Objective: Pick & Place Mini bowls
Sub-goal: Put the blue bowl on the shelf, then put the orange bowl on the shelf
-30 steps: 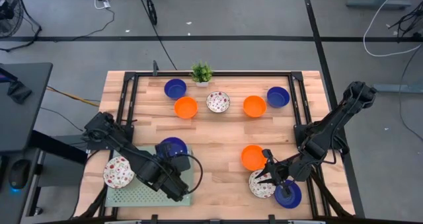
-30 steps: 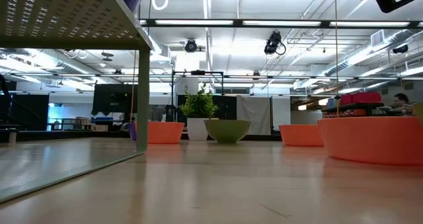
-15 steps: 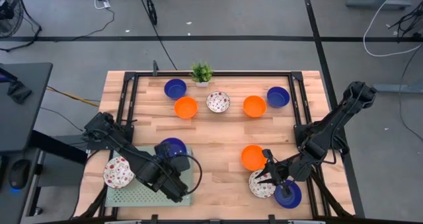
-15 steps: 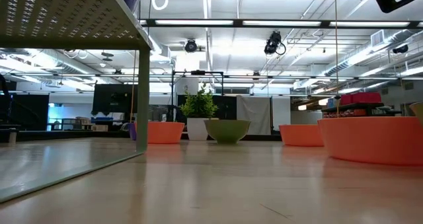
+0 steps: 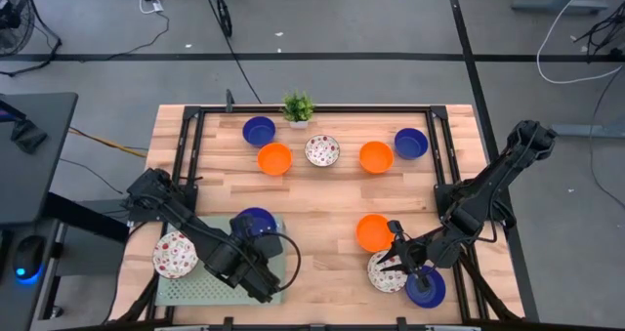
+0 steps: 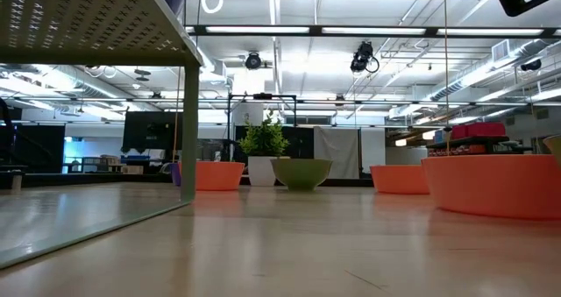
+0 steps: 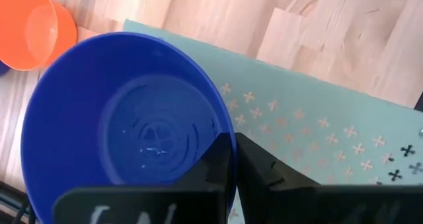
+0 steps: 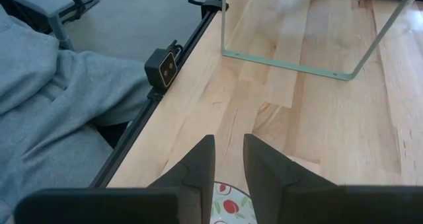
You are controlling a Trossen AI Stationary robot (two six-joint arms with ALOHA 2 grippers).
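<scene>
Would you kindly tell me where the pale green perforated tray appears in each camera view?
High view: tray at the near left corner, under the left arm.
Low view: overhead at upper left, on thin legs.
Left wrist view: right half, beside the blue bowl.
Right wrist view: its leg frame at the top.
Shared landmark: that blue bowl, clamped in the left pincer.

Pretty small change: the left gripper (image 5: 266,245) has carried its dark blue bowl (image 5: 255,221) a touch closer to the front edge of the surface, so it's now further in over the pale green tray (image 5: 186,285). Fingers (image 7: 218,164) stay clamped on the rim.
</scene>
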